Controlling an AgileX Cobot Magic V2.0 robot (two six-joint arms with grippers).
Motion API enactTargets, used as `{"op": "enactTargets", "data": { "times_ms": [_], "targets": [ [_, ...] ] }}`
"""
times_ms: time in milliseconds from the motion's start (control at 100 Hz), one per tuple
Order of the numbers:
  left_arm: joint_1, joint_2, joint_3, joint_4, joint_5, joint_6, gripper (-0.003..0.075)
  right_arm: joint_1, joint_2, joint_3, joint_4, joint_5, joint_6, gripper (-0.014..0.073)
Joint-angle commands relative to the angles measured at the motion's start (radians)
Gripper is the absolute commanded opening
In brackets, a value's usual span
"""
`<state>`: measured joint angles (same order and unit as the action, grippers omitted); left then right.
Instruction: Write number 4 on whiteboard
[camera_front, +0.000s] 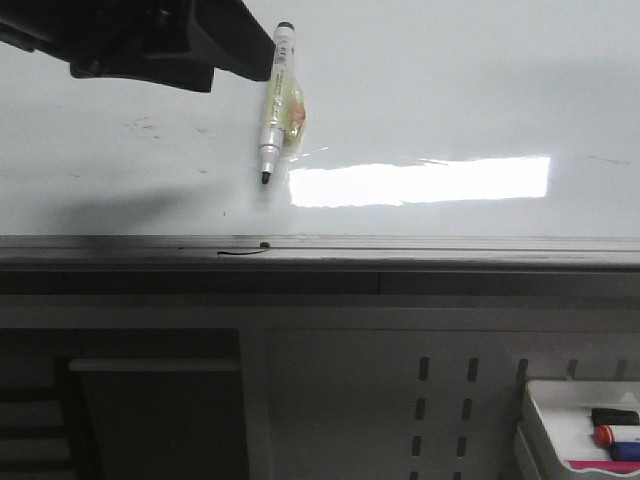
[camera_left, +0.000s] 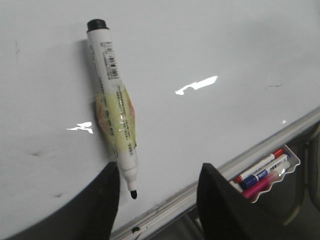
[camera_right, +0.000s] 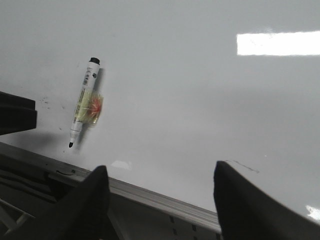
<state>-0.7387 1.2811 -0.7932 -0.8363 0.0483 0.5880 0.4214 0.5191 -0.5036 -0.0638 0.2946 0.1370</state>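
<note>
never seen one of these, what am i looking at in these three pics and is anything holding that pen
It is a two-armed robot at a whiteboard. One picture looks forward from the robot; the other two come from cameras on each wrist, so the dark prongs at their lower edge are the open left gripper and right gripper. A black marker, uncapped with yellowish tape around its middle, lies on the board; nothing holds it. No 4 is written yet. A tray of coloured markers sits beyond the board's rail.

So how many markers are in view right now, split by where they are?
On the whiteboard: 1, the uncapped black marker.
In the tray: 4, black-capped, red-capped, blue-capped, pink.
Total: 5.
</note>
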Motion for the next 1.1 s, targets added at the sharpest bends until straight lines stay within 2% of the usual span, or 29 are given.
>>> {"op": "enactTargets", "data": {
  "times_ms": [0, 400, 700, 860, 1000, 1090],
  "targets": [
    [-0.008, 0.022, -0.061, -0.017, -0.065, 0.001, 0.0325, 0.002, 0.011, -0.037, -0.012, -0.069, -0.011, 0.0406],
    [-0.008, 0.169, -0.124, -0.017, -0.065, 0.001, 0.0324, 0.002, 0.011, -0.037, -0.012, -0.068, -0.011, 0.0406],
    [-0.006, 0.194, -0.124, -0.019, -0.170, 0.001, 0.0291, 0.002, 0.011, -0.037, -0.012, -0.068, -0.011, 0.0406],
    [-0.004, 0.226, -0.124, -0.094, -0.161, 0.001, 0.0289, 0.002, 0.011, -0.037, -0.012, -0.068, -0.011, 0.0406],
    [-0.004, 0.240, -0.124, -0.121, -0.161, 0.001, 0.0190, 0.002, 0.011, -0.037, -0.012, -0.068, -0.011, 0.0406],
    [-0.004, 0.240, -0.124, -0.119, -0.161, 0.001, 0.0066, 0.002, 0.011, -0.037, -0.012, -0.068, -0.011, 0.0406]
  ]
}}
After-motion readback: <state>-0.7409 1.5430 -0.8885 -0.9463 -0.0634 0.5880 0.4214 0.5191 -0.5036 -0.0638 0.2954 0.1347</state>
